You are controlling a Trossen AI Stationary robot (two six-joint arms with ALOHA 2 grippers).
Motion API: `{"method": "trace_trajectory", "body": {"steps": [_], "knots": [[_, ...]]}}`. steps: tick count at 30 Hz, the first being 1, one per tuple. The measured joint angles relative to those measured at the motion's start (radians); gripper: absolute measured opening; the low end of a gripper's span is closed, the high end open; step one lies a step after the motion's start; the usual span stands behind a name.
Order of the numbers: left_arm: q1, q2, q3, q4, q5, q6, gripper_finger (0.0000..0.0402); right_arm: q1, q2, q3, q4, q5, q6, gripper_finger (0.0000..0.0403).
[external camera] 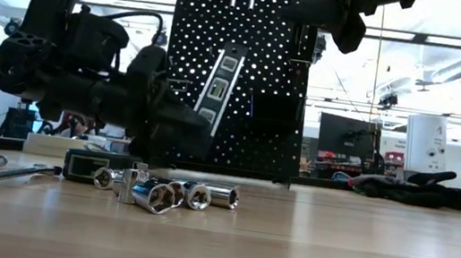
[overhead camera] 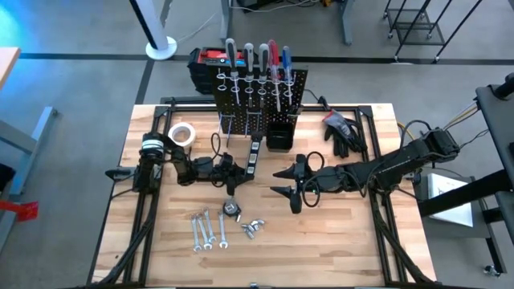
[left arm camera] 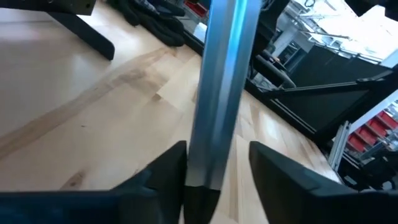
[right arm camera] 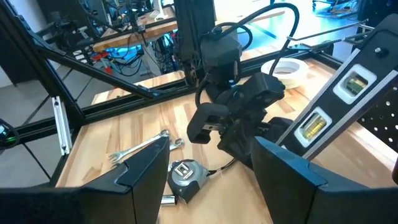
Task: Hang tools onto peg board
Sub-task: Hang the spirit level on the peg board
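**One claw loose, level held in front of the peg board**

The tabletop (overhead camera: 337, 241) carries the peg board (overhead camera: 261, 92) upright at the middle of its far edge, with screwdrivers (overhead camera: 257, 60) standing in the top rings. A level (overhead camera: 254, 152) is held up in front of the board's face, foot clear of the wood. My left claw (overhead camera: 234, 186) sits low at that foot, fingers (left arm camera: 155, 180) gripping the level. My right claw (right arm camera: 210, 146) hangs just right of centre, spread and empty. Wrenches (overhead camera: 205, 229), a tape measure (overhead camera: 231, 209) and sockets (overhead camera: 250, 229) lie near the front edge.
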Motion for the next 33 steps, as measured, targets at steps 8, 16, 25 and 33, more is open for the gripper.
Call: {"method": "trace_trajectory", "body": {"steps": [8,16,25,33], "knots": [[0.014,-0.001,-0.021,-0.002,0.002,0.012,0.0232,0.019,0.0,0.0,-0.008,0.006,-0.002,0.0215],[0.015,-0.006,-0.053,-0.01,0.018,-0.001,0.0251,0.018,0.127,-0.005,-0.008,0.223,0.064,0.0194],[0.01,-0.007,-0.081,0.003,0.018,0.018,0.0236,0.019,0.456,-0.003,0.39,0.436,-0.193,0.0156],[-0.001,-0.009,-0.111,-0.026,-0.015,0.106,0.0232,0.021,0.576,0.062,0.603,0.525,-0.467,0.0085]]}}
